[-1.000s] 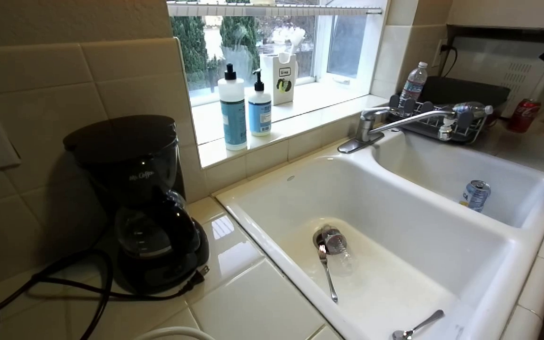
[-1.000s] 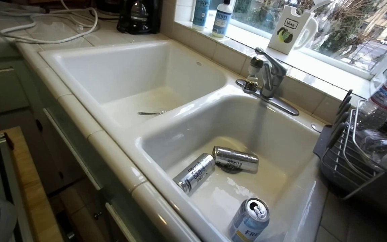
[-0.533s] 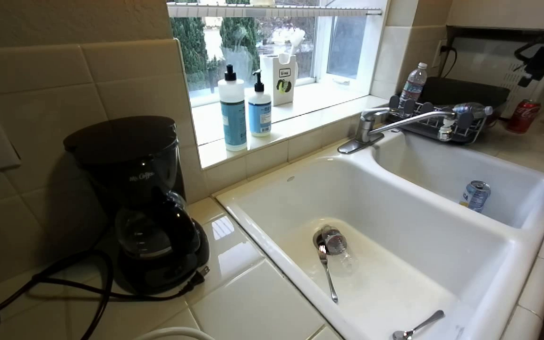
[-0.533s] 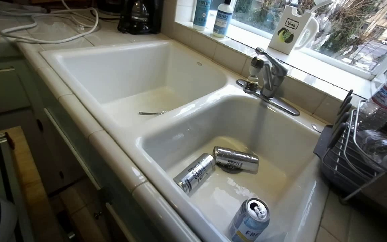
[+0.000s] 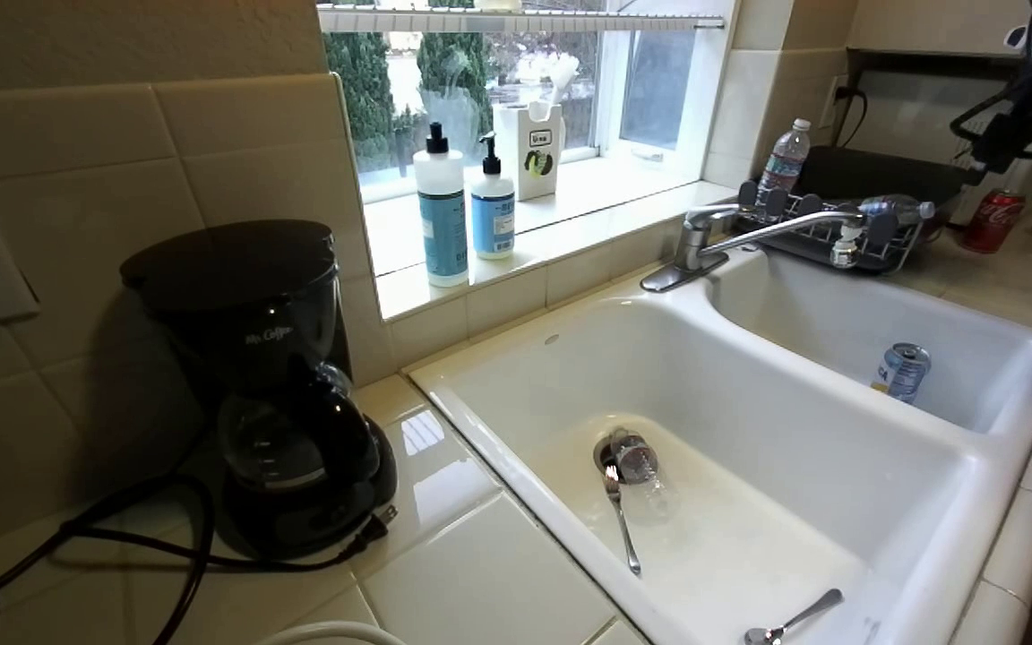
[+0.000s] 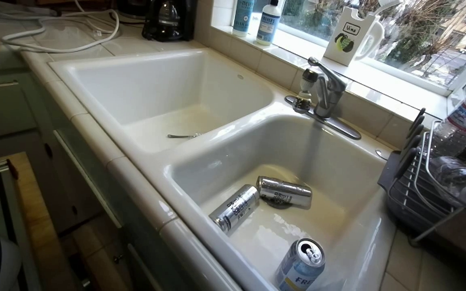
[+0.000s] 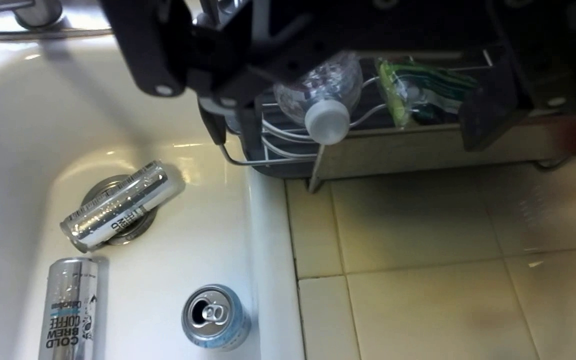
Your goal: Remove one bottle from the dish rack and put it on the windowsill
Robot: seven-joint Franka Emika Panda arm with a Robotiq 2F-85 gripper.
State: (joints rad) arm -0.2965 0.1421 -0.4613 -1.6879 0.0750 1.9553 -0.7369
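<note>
Plastic bottle point(image 7: 332, 99) lies in the dish rack point(image 6: 401, 206) while you hold the fingers of your claw point(image 7: 365, 137) wide apart.
In the wrist view you see it between them; in both exterior views, a labelled bottle point(image 5: 785, 161) leans in the same rack, near the windowsill point(image 5: 606, 224).

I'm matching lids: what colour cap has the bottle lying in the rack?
White; the cap shows best in the wrist view.

The coffee maker point(image 5: 261, 385), left, is gleaming black, the double sink point(image 5: 776, 421) is shining white, the dish rack point(image 6: 399, 206), right, is showing charcoal, the Coca-Cola can point(image 5: 991, 222) is flashing white script on red!
</note>
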